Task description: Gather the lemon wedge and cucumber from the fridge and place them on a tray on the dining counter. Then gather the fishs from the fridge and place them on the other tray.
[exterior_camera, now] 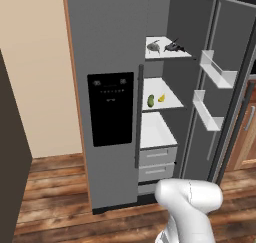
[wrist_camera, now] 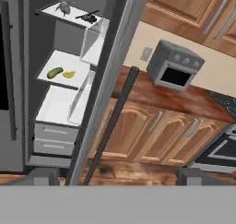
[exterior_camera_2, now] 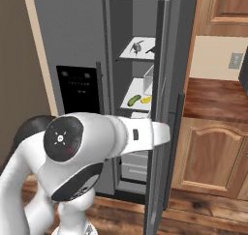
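The fridge [exterior_camera: 107,47] stands with its right door [exterior_camera: 234,67] swung open. On the middle shelf lie a green cucumber [exterior_camera: 150,100] [exterior_camera_2: 133,100] [wrist_camera: 54,72] and, just to its right, a yellow lemon wedge [exterior_camera: 161,98] [exterior_camera_2: 145,99] [wrist_camera: 69,74]. A grey fish [exterior_camera: 153,47] [exterior_camera_2: 137,47] [wrist_camera: 63,8] and a dark fish [exterior_camera: 174,47] [wrist_camera: 87,17] rest on the top shelf. My gripper [wrist_camera: 120,179] is open and holds nothing, well back from the shelves and facing the open door's edge [wrist_camera: 108,85]. The trays and the dining counter are out of view.
Right of the fridge runs a wooden counter [wrist_camera: 175,98] with a grey toaster oven [wrist_camera: 176,69], cabinets [wrist_camera: 152,135] below and a stove [wrist_camera: 221,151] at far right. Two door bins [exterior_camera: 215,69] jut from the open door. A dark wall [exterior_camera: 12,152] stands at left.
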Controlling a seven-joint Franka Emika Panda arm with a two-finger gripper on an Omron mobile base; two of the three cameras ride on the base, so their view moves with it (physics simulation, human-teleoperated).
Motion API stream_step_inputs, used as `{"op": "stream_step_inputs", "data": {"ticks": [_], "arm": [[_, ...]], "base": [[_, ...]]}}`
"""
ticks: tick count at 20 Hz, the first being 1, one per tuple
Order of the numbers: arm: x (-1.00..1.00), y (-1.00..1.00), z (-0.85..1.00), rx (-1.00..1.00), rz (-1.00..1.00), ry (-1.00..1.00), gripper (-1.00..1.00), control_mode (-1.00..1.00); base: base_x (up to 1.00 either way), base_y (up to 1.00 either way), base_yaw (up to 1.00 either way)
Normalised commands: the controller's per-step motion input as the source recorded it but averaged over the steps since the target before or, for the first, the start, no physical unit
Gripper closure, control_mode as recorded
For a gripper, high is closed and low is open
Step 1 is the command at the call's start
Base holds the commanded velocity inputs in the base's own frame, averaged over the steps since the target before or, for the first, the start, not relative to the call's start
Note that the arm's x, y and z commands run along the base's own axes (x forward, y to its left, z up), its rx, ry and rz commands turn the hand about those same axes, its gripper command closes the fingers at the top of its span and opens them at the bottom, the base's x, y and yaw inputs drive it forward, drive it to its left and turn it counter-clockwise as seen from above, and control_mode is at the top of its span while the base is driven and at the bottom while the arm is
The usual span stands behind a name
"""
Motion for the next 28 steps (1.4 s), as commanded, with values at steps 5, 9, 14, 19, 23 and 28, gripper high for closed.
{"op": "stream_step_inputs", "data": {"ticks": [5,9,14,19,23,28], "arm": [[-0.11,0.88,0.23,-0.2,0.0,0.04,-1.0,-1.0],[0.04,0.44,0.19,-0.21,0.0,0.04,-1.0,-1.0],[0.02,0.51,0.28,-0.22,0.0,0.02,-1.0,-1.0],[0.0,0.32,0.27,-0.2,0.04,0.0,-1.0,-1.0],[0.13,0.11,0.2,-0.27,0.11,0.06,-1.0,-1.0],[0.42,0.0,0.21,-0.23,0.12,0.32,-1.0,-1.0]], "base": [[0.0,0.0,0.0],[0.0,0.0,0.0],[0.0,0.0,0.0],[0.0,0.0,0.0],[0.0,0.0,0.0],[0.0,0.0,0.0]]}}
